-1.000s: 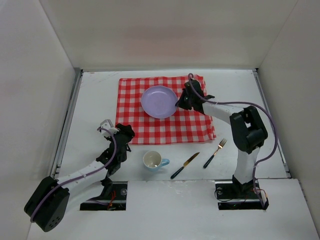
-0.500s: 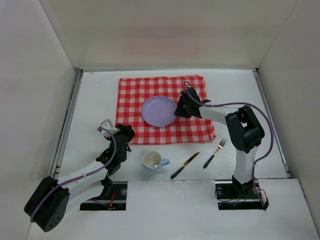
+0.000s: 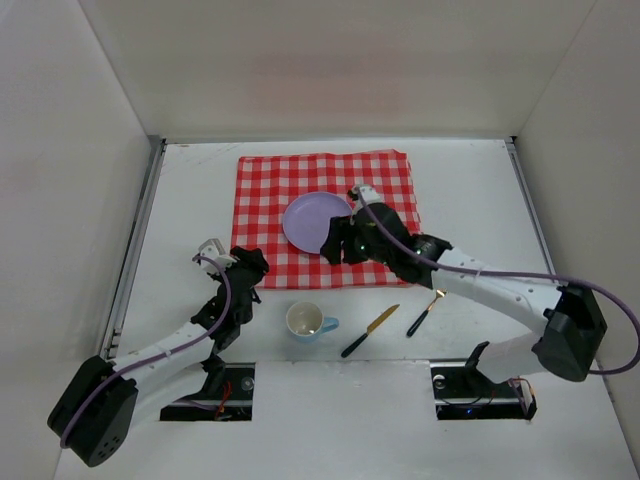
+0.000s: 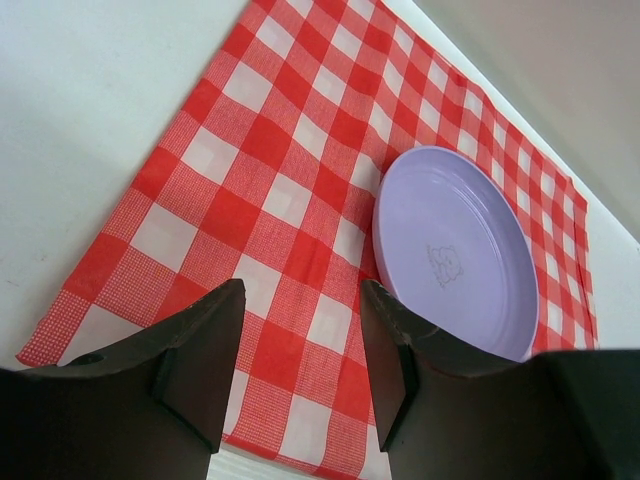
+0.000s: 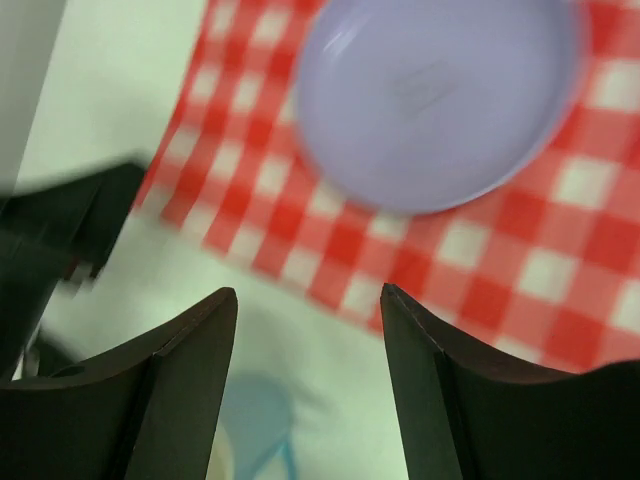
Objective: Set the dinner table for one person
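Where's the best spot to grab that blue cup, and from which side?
Pinch the blue cup by its left wall from straight above, one finger inside, one outside. It stands upright with its mouth open, and its handle sticks out right, toward the knife.

The plate [image 3: 315, 222] lies near the middle of the cloth [image 3: 270, 190], which sits far and central on the dinner table [image 3: 470, 190]. Before the cloth, left to right, lie the cup [image 3: 306, 321], knife [image 3: 370, 331] and fork [image 3: 428, 309], seemingly none touching it.
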### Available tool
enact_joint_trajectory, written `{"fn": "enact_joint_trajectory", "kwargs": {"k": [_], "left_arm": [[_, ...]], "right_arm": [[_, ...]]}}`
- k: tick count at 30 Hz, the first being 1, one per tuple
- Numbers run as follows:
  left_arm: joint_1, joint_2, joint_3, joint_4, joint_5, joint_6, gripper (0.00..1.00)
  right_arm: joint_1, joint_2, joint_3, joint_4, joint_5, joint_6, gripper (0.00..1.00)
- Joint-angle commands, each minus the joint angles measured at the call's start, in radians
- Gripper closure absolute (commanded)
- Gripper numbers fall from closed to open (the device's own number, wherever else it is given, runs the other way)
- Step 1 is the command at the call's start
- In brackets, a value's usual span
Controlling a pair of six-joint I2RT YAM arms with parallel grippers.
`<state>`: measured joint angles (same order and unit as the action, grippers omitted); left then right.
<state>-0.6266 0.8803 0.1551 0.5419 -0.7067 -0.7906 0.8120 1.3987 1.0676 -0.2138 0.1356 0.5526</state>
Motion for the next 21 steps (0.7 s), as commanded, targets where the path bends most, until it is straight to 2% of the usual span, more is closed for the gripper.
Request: {"fn": "enact_joint_trajectory", "kwargs": {"k": [1, 5, 9, 16, 21], "left_arm": [[-0.002, -0.006, -0.005, 0.035, -0.014, 0.001, 0.53], [0.011, -0.013, -0.008, 0.030, -0.005, 0.005, 0.53], [0.017, -0.055, -0.019, 0.026, -0.016, 0.008, 0.53], [0.026, -0.031, -0.015, 0.021, -0.004, -0.004, 0.53], [0.028, -0.023, -0.009, 0.016, 0.012, -0.006, 0.53]], "right_arm": [[0.115, 0.000, 0.002, -0.142, -0.007, -0.068, 0.35], [0.207, 0.029, 0.020, -0.188, -0.007, -0.071, 0.35], [0.250, 0.065, 0.023, -0.206, -0.022, -0.080, 0.36], [0.324, 0.085, 0.037, -0.206, -0.057, -0.085, 0.38], [0.351, 0.146, 0.069, -0.214, -0.068, -0.085, 0.44]]}}
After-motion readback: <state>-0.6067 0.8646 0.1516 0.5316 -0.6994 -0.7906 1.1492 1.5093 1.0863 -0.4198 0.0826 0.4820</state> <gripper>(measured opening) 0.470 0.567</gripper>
